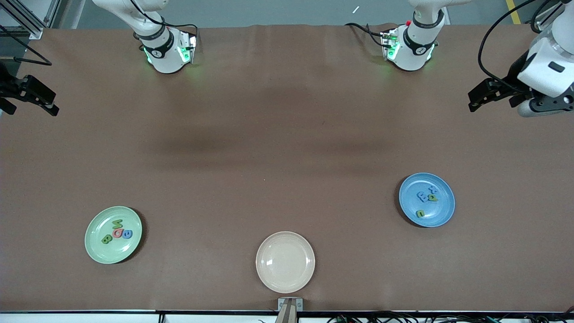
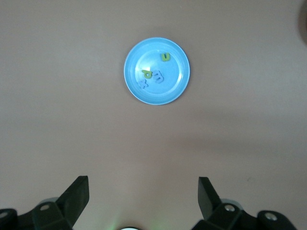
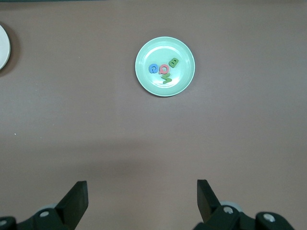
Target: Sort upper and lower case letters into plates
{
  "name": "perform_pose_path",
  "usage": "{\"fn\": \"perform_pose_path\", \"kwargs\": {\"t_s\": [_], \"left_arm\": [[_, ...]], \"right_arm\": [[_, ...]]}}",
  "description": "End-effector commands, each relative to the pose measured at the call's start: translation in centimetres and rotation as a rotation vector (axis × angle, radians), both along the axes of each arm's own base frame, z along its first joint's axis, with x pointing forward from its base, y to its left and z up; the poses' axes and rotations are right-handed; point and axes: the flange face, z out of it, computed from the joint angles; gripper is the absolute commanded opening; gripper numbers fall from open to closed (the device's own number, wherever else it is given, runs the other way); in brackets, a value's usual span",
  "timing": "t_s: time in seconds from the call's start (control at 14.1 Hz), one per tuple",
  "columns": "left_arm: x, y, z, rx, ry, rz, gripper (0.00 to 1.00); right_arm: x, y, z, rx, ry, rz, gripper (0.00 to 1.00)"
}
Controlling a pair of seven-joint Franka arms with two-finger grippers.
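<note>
No letter lies loose on the worktop (image 1: 287, 134), so, as I judge it, no coming move turns on a reach: both arms wait at the outer edges of the front view, each well apart from its plate. The left gripper (image 1: 482, 96) hangs at the upper right of the frame, and the blue plate (image 1: 427, 199) lies below it toward the lower right, making the left arm the nearer one to it; its wrist view shows the fingers spread wide and holding nothing. The right gripper (image 1: 31, 96) sits at the upper left edge, with the pale green plate (image 1: 113, 234) down at the lower left, nearer that arm; its fingers too stand wide apart and empty. Counted: three plates, the third a cream plate (image 1: 285, 262) at the bottom centre, bare. Four letters (image 1: 117, 231) rest in the green plate: two green, one blue, one pinkish-red. Four more lie in the blue one: two green, two blue. Eight in all, so the sorting looks finished.
</note>
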Motion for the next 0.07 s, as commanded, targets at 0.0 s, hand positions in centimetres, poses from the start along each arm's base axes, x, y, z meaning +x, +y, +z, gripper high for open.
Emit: {"fn": "perform_pose_path", "kwargs": {"t_s": [0.0], "left_arm": [[-0.07, 0.65, 1.60, -0.007, -0.038, -0.003, 1.00]], "right_arm": [[-0.43, -0.05, 1.22, 0.015, -0.016, -0.007, 1.00]]}}
